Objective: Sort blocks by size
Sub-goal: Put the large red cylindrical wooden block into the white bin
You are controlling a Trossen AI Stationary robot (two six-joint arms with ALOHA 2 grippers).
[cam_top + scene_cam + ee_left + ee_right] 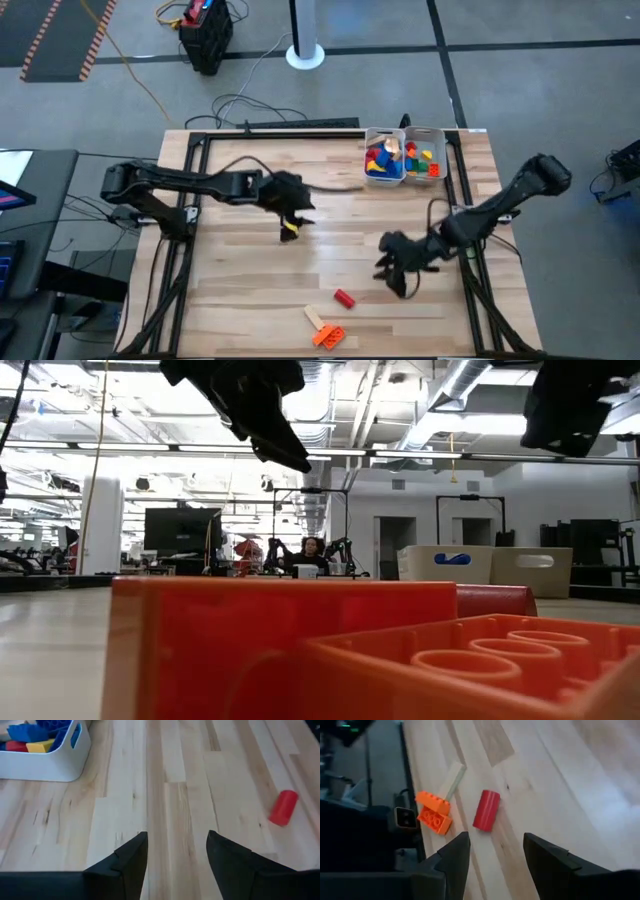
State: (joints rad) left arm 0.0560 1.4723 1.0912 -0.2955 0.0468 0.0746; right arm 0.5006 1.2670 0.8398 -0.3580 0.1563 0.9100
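The red cylinder (344,298) lies on its side on the wooden desk (240,270), near the front edge, its long axis running diagonally across the boards. Just beside it, toward the front edge, sit two orange bricks, one with its hollow underside up and the other on its side, and a pale wooden bar (315,320) lying flat; the bar touches one brick and points away from it on a slant.

The right pincer (398,270) hangs above the desk just beyond the cylinder, open with nothing between its fingers (547,865).

The left pincer (291,222) hovers farther from the cylinder, over the middle of the desk; in the overhead view a small yellow piece (290,230) shows at its tip, yet the wrist view shows its fingers (131,860) apart with only bare wood between them.

At the far edge of the desk, well away from the cylinder, two white trays (403,133) stand side by side holding mixed coloured blocks (380,160).
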